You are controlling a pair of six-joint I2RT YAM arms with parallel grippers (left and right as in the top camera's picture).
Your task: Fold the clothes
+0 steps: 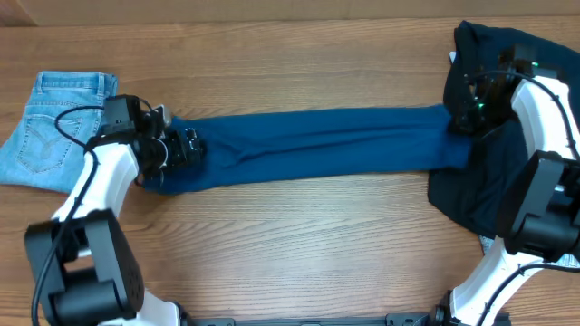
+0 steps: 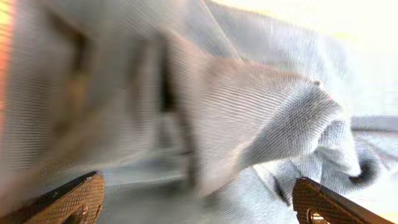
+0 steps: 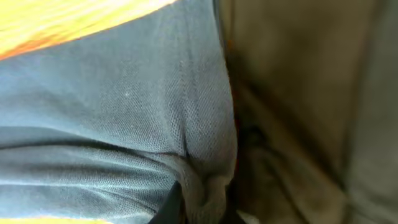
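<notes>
Close under both wrist cameras, the mid-blue top (image 1: 317, 145) lies stretched across the surface's middle, its right end clamped in your right end effector (image 1: 459, 116), so close the wide-apart left end effector (image 1: 188, 147) squarely on the left end before folding.

Wooden table (image 1: 299, 54), warm brown surface, grain lines running across its width

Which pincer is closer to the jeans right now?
Left. The left pincer is beside the jeans, at one end of the blue top; the right pincer is at its far end.
</notes>
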